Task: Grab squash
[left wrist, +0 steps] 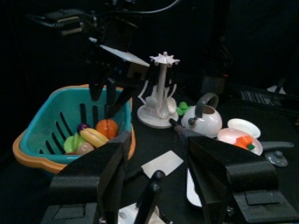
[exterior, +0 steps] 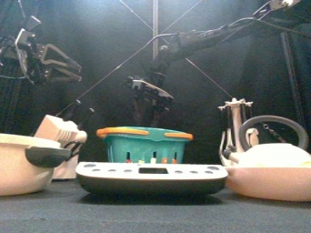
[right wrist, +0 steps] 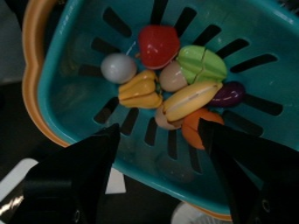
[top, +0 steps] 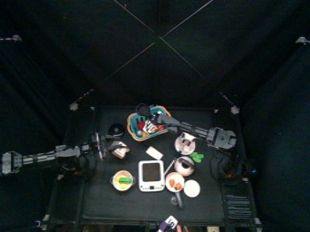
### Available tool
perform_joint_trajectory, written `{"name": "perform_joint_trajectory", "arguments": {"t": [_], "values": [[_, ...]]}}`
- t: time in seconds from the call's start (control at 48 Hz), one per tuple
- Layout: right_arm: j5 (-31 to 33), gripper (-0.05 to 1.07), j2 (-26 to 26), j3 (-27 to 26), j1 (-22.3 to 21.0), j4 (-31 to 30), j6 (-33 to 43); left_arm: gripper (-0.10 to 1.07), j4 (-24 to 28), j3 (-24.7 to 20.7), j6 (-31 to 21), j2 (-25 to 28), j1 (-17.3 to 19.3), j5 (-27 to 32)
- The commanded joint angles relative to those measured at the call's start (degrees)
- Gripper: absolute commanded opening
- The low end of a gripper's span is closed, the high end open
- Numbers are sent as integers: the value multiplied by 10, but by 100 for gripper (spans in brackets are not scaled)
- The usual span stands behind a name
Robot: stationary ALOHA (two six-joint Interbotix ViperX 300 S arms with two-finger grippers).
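Observation:
A teal basket (right wrist: 70, 35) holds several toy foods. A long pale yellow piece that looks like the squash (right wrist: 190, 99) lies in the middle, between a lobed yellow-orange piece (right wrist: 138, 89) and a purple piece (right wrist: 228, 92). My right gripper (right wrist: 163, 140) hangs open just above the basket, over these foods and touching none. It also shows in the front view (exterior: 152, 91) and in the top view (top: 148, 120). My left gripper (left wrist: 163, 153) is open and empty, high above the table's left (top: 91, 152), facing the basket (left wrist: 52, 131).
A white toy stove stands at the front, with a cream bowl (exterior: 25, 164) to its left and a kettle (exterior: 274, 136) to its right. A mug tree (left wrist: 160, 87) stands to the right of the basket. A toy cleaver with a white blade (left wrist: 158, 164) lies on the table.

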Motion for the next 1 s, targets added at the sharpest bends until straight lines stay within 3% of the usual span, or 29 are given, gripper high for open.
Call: {"name": "perform_joint_trajectory", "arguments": {"t": [0.0, 0.188, 0.271, 0.396, 0.75, 0.979], "values": [[31, 100, 3, -48, -11, 6, -4, 83, 1, -7, 2, 1, 2, -2], [66, 100, 54, -119, -40, 15, -4, 83, 1, -4, 3, 1, 3, -2], [98, 100, 64, -143, -48, 59, 24, 83, 0, -3, 3, 1, 9, -2], [117, 100, 83, -174, -44, 54, 76, 83, 0, -3, 2, 1, 11, -2], [121, 100, 118, -155, -25, 48, 72, 83, -1, 1, 2, 1, 11, -2], [100, 100, 123, -137, -20, 11, 79, 83, -1, 2, 2, 1, 11, -2]]}}
